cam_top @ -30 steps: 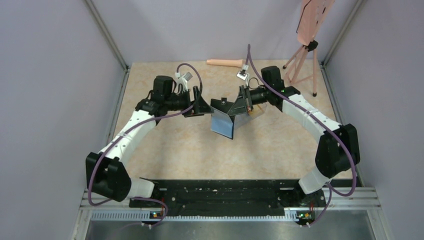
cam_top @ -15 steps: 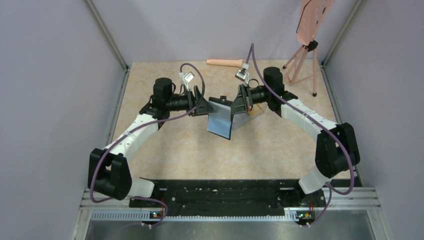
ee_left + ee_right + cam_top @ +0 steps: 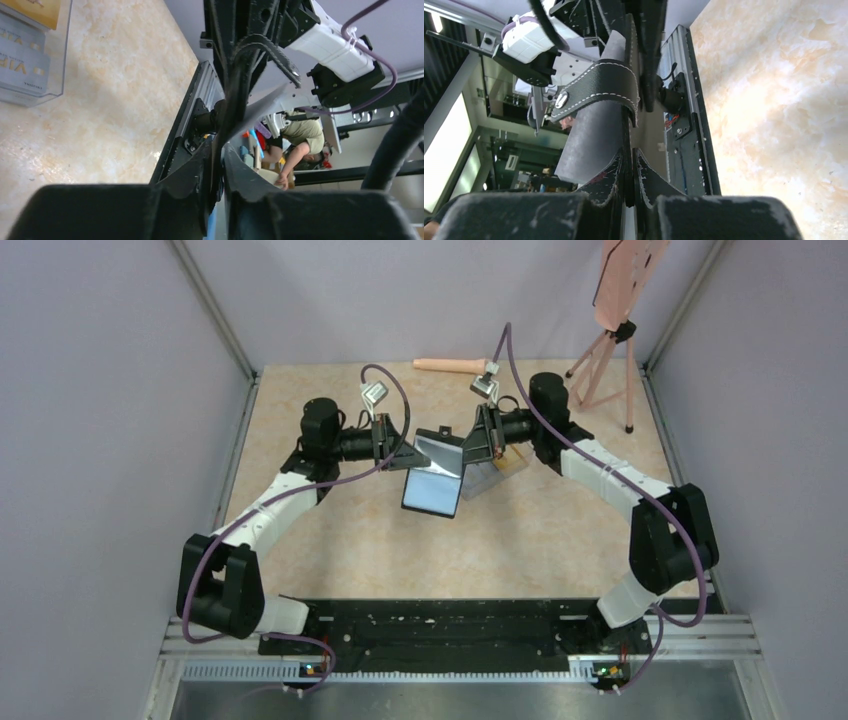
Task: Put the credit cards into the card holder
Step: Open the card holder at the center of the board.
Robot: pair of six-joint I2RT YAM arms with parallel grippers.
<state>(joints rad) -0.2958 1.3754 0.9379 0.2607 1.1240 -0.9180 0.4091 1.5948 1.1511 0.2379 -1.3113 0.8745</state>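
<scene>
In the left wrist view, a grey-white card [image 3: 22,60] lying inside the clear plastic box [image 3: 63,45] bears large pale capitals that read "VIP". The word is near the picture's left edge. Just below those letters on the same card runs a short line of small print, too blurred to read. The yellow-orange card [image 3: 32,6], next to the grey one in the box, shows faint fine lettering near its lower edge, also illegible. In the top view the print on both cards is too small to make out.
</scene>
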